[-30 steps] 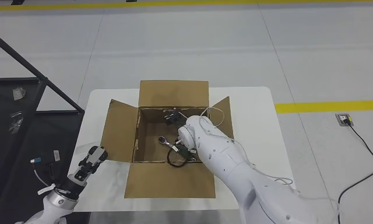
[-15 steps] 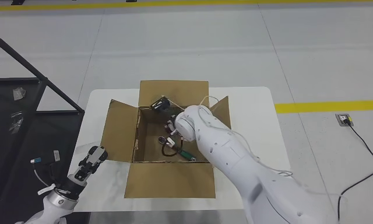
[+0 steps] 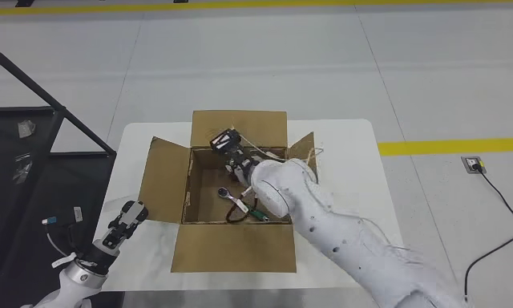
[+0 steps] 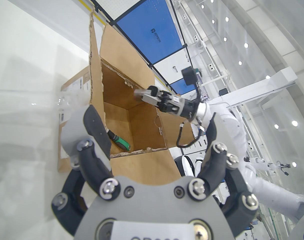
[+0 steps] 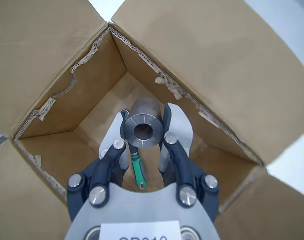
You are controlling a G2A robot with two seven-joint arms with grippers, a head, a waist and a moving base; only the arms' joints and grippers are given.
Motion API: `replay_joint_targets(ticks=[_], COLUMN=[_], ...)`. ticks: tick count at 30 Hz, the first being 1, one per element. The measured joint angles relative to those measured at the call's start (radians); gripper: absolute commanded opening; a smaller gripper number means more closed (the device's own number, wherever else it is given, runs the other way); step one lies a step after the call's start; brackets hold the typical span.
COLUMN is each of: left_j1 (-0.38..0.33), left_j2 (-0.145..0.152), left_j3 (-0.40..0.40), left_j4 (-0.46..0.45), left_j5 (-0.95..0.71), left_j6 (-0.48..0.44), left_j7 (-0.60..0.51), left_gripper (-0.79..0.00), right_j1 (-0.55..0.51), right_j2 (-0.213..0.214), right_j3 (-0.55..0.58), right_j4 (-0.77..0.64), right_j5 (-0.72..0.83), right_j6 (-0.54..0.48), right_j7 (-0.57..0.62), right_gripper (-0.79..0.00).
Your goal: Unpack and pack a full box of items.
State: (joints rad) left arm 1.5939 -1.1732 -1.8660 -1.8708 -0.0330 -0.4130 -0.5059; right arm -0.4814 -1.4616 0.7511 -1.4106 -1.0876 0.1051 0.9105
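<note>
An open cardboard box [image 3: 239,127] stands mid-table with its flaps spread. My right gripper [image 3: 237,164] hangs over the box's back half, shut on a grey metal cylinder [image 5: 143,127] with a bore through its end, gripped across its sides [image 5: 144,113]. Below it, on the box floor [image 5: 99,96], lies a ratchet wrench with a green handle [image 5: 138,168] [image 3: 240,204]. My left gripper [image 3: 132,214] sits low off the table's front left corner, open [image 4: 153,128] and holding nothing. It faces the box [image 4: 126,61], the wrench handle [image 4: 120,142] and the right gripper [image 4: 139,93].
The white table [image 3: 345,164] has bare surface to the right of the box and along its left edge. A black frame with a dark mat [image 3: 32,147] stands left of the table. The four flaps jut out around the box opening.
The right gripper has risen from deep in the box toward its back wall, carrying the cylinder. The left arm has not moved.
</note>
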Motion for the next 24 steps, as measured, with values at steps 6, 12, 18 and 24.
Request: replay_joint_targets(ticks=[6,12,18,24], left_j1=[0.0,0.0,0.0,0.0], left_j2=[0.0,0.0,0.0,0.0], left_j3=[0.0,0.0,0.0,0.0], left_j4=[0.0,0.0,0.0,0.0], left_j5=[0.0,0.0,0.0,0.0], left_j6=[0.0,0.0,0.0,0.0], left_j7=[0.0,0.0,0.0,0.0], left_gripper=[0.0,0.0,0.0,0.0], right_j1=[-0.311,-0.462,-0.412,-0.278], right_j2=[0.093,0.112,0.114,0.107], right_j3=[0.266,0.441,0.569,0.607], right_j4=[-0.455,-0.626,-0.443,-0.063], right_j5=[-0.259,-0.477,-0.418,-0.26], right_j6=[0.08,0.275,0.235,0.13], right_j7=[0.147,0.198,0.3,0.286], right_gripper=[-0.785,-0.785,-0.785,-0.785])
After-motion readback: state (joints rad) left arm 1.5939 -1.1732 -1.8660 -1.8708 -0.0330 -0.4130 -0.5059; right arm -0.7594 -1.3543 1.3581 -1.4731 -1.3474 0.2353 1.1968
